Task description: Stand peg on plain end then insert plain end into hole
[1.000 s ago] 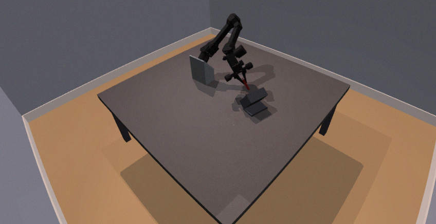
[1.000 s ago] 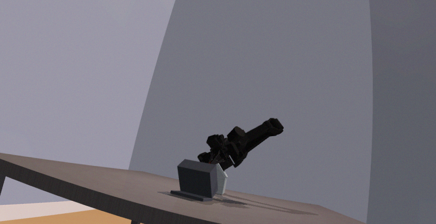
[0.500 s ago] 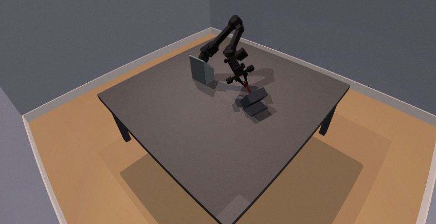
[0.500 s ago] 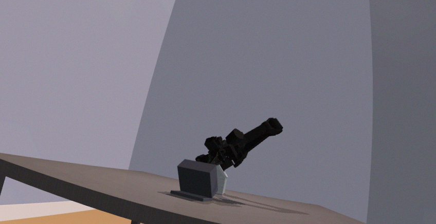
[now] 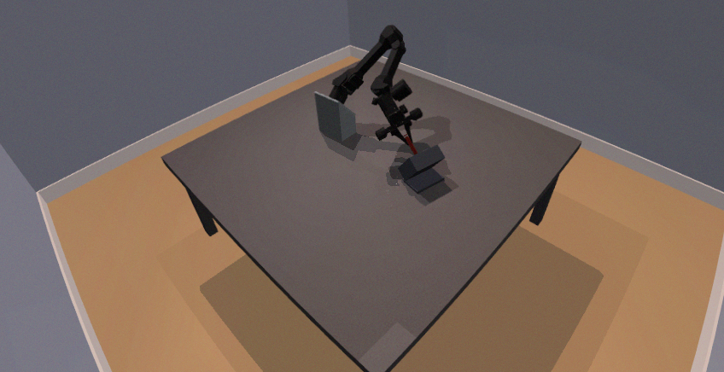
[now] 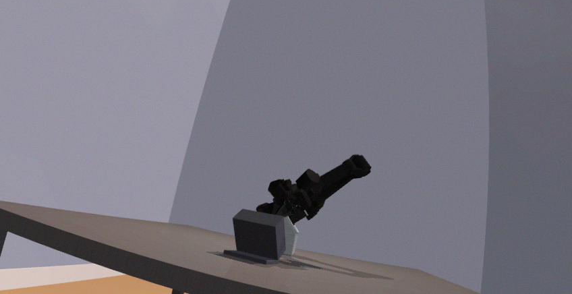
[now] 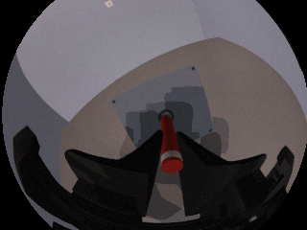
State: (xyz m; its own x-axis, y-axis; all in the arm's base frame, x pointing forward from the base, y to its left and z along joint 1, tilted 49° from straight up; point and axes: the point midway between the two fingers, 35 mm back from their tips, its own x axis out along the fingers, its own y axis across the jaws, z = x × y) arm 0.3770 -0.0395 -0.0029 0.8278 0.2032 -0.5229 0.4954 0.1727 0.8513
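My gripper (image 5: 408,140) (image 7: 168,135) is shut on the red peg (image 5: 412,147) (image 7: 169,140) and points obliquely down at the sloped panel. The peg's white-banded end faces the wrist camera. Its plain end points away, at the hole (image 7: 159,116), a dark ring in the grey face of the sloped panel (image 5: 421,161) (image 6: 256,237) (image 7: 139,102). In the wrist view the plain end overlaps the ring; whether it has entered, and how deep, I cannot tell. In the exterior view the panel's back hides the peg and fingertips.
A pale grey-green angled block (image 5: 329,119) (image 6: 292,237) stands on the table (image 5: 284,206) near the arm's base. The panel has a flat dark foot (image 5: 425,181) (image 6: 250,257) on the table. Small dark dots mark the panel's visible corners.
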